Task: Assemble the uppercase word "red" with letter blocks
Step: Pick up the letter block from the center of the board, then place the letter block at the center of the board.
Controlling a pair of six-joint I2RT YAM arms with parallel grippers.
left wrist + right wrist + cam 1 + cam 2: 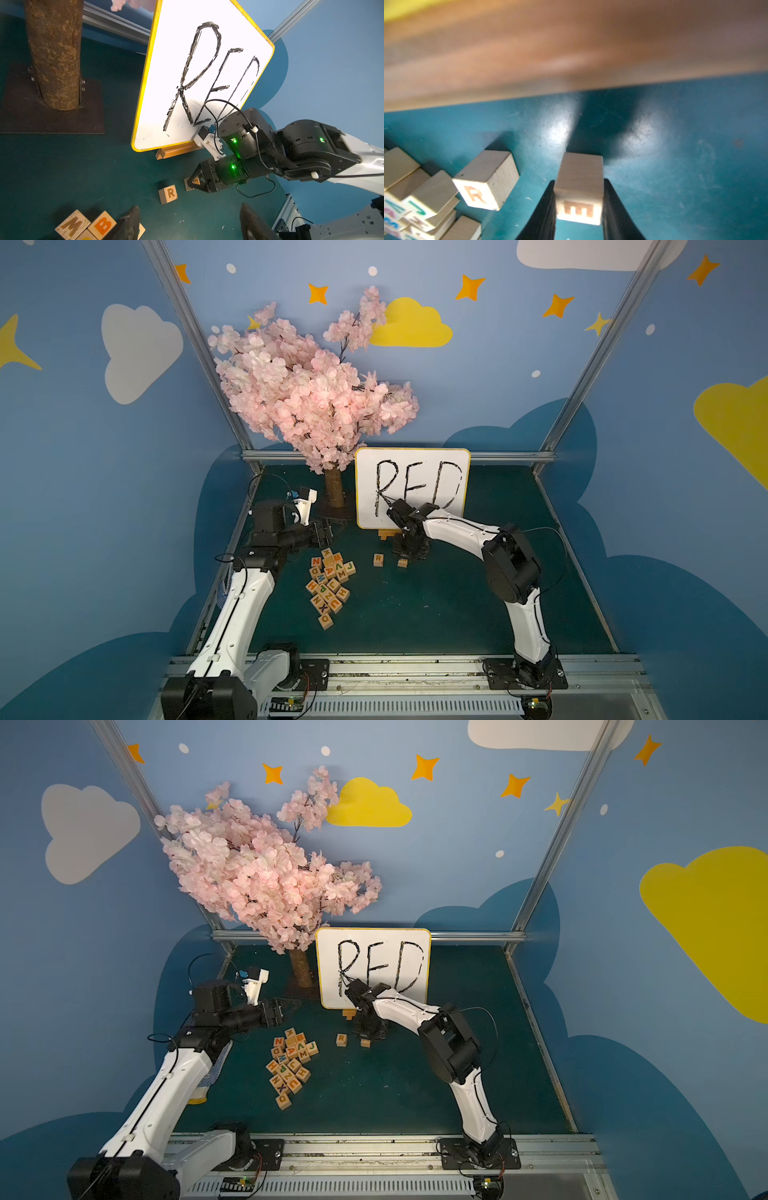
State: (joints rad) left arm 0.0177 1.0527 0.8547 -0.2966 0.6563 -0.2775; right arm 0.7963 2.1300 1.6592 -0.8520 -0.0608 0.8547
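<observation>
E block (580, 209) pinched in right gripper (579, 182); top views hide letter; left gripper (189, 206) spread, empty.

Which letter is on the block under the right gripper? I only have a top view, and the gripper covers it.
Observer: An orange E. The right wrist view shows it on the face of the E block, which sits in the right gripper.
Reviewer: Is it gripped, or just straddled?
Observer: Gripped. Both fingers press flat against its opposite sides.
Reviewer: Is the left gripper carrying anything?
Observer: No. The left wrist view shows the left gripper open, with only bare table between its fingers.
</observation>
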